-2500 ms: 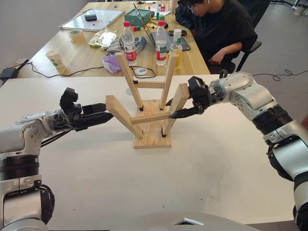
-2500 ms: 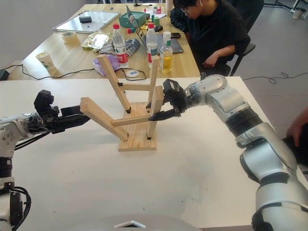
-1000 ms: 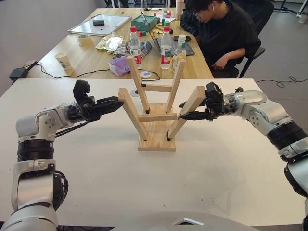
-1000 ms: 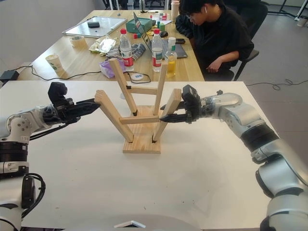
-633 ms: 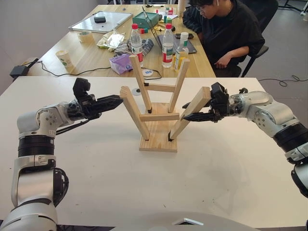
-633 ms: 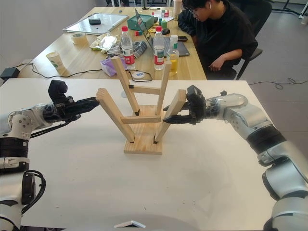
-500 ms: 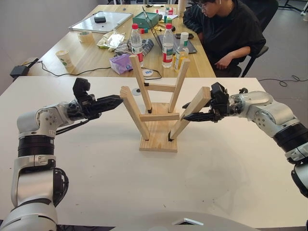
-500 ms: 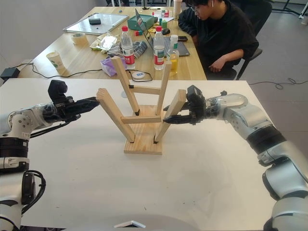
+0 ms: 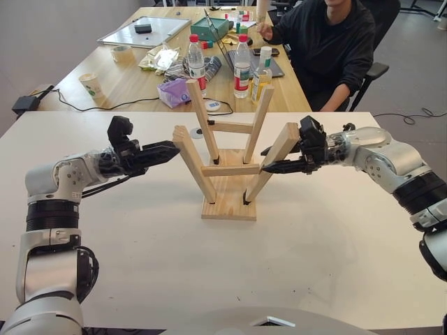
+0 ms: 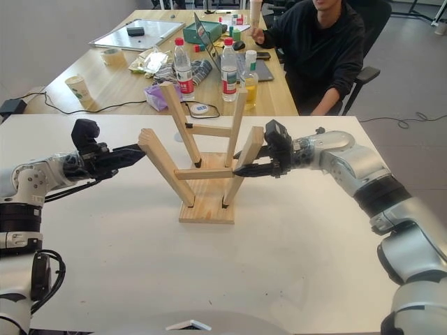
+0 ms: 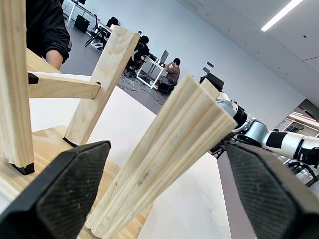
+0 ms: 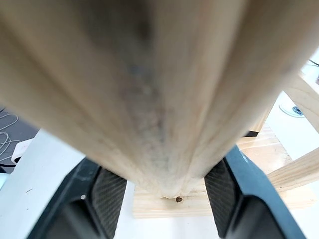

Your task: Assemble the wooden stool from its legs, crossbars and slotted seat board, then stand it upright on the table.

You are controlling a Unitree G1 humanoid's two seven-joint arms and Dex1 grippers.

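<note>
White counter point(image 9: 140, 237) in front; behind it, wooden counter point(image 9: 119, 80) crowded with bottles point(image 9: 196, 57), paper cup point(image 9: 90, 85) and loose clutter.

Upside down at the middle of the white counter: stool point(image 9: 218, 169), with seat board point(image 9: 229, 208) flat on the surface and all four legs pointing up and splayed outward. Between the near pair of legs, one crossbar point(image 10: 202, 172); between the far pair, another point(image 9: 234, 127), set higher. Not yet stood upright.

At the left side, left hand point(image 9: 167, 149), level with the top end of near-left leg point(image 9: 194, 164). Fingers point(image 11: 60, 199) spread wide to either side of that leg, with a gap on each side and no contact.

At the right side, right hand point(image 9: 265, 160) on near-right leg point(image 9: 257, 187), close to where the near crossbar joins it. Pinching that leg, one finger in front and one behind, pads point(image 12: 110, 195) close against the wood.

Both arms low over the white counter, well apart, with the stool between them.
</note>
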